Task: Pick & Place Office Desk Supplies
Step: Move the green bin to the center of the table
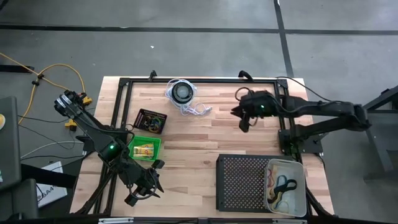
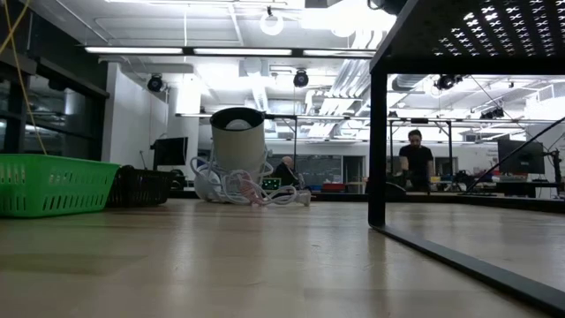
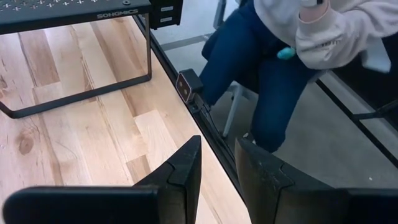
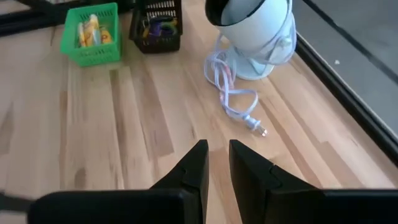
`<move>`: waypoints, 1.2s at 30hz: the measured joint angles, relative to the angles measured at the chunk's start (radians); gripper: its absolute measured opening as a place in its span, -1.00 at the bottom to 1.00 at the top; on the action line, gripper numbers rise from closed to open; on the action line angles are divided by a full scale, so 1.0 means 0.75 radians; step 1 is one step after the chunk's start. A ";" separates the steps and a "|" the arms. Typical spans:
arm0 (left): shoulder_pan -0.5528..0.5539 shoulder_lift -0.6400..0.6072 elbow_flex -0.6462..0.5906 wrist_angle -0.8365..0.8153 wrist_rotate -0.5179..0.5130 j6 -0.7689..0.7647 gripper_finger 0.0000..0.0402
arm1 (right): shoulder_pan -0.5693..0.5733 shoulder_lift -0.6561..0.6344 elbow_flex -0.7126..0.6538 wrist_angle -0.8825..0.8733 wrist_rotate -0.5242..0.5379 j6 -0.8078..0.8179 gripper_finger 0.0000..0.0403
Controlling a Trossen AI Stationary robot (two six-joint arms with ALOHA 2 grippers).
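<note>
Bright ceiling lights [image 2: 271,24] flood the room evenly. The desk [image 2: 221,256] shows soft glare and faint shadows. Up close, the left pincer [image 3: 217,165] and right pincer [image 4: 217,162] blur.

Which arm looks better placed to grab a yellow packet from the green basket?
Probably left: the left gripper hangs by the table front edge near the green basket; the right gripper is farther off beside the white lamp, though aimed that way.

only readable text: "songmics" in white letters on the front edge of the black perforated stand [image 3: 74,14], seen in the left wrist view. nothing else legible in the high, low or right wrist views.
</note>
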 joint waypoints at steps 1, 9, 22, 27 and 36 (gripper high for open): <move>-0.001 0.000 0.000 0.000 0.000 0.000 -0.54 | -0.025 0.024 0.000 0.030 -0.027 0.000 -0.75; 0.000 0.000 0.000 0.000 0.000 0.000 -0.54 | -0.171 0.169 0.000 0.193 -0.056 -0.001 -0.75; 0.000 0.000 0.000 0.000 0.000 0.000 -0.54 | -0.238 0.257 0.000 0.211 -0.056 -0.001 -0.75; 0.000 0.000 0.000 0.000 0.000 0.000 -0.54 | -0.236 0.257 0.000 0.211 -0.038 -0.001 -0.75; -0.001 0.000 0.000 0.000 0.000 0.000 -0.54 | -0.236 0.257 0.000 0.211 -0.042 0.007 -0.75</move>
